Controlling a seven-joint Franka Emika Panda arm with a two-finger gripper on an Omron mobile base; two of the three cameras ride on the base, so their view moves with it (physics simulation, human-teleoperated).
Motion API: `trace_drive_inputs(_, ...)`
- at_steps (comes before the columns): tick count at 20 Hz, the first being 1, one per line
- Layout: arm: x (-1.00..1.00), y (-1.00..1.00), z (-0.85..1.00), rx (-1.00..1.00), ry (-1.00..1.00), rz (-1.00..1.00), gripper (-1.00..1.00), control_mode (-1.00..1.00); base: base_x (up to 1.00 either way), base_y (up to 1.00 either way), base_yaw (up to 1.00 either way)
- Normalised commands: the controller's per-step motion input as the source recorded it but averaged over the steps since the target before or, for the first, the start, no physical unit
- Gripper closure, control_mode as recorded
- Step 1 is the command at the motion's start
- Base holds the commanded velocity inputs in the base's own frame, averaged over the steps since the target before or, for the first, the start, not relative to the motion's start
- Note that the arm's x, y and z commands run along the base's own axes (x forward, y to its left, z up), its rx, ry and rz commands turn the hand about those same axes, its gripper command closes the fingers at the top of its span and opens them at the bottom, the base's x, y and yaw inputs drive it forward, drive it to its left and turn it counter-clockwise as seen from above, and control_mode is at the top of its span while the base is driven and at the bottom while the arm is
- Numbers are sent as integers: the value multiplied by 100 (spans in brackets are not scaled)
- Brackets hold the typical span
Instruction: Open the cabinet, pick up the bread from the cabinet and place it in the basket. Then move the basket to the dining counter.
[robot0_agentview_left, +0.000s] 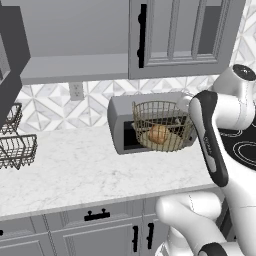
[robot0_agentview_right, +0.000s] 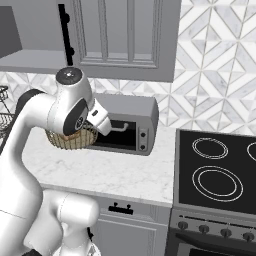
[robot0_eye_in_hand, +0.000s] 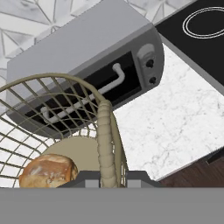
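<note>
Basket (robot0_agentview_left: 162, 127) held aloft, bread (robot0_agentview_left: 158, 134) inside.
Gripper (robot0_eye_in_hand: 106, 177) clenched on basket rim, lifted clear of marble tabletop (robot0_agentview_left: 85, 170), in front of microwave (robot0_agentview_right: 131, 122).

A grey microwave (robot0_agentview_right: 125, 122) sits on the marble worktop (robot0_agentview_left: 85, 175) beside a black cooktop (robot0_agentview_right: 217, 172).
</note>
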Motion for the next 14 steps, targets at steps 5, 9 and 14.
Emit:
trace_drive_inputs(5,0,0,0,0,0,0,100,-100,0,0,0)
trace_drive_inputs(9,0,0,0,0,0,0,100,-100,0,0,0)
trace_drive_inputs(14,0,0,0,0,0,0,100,-100,0,0,0)
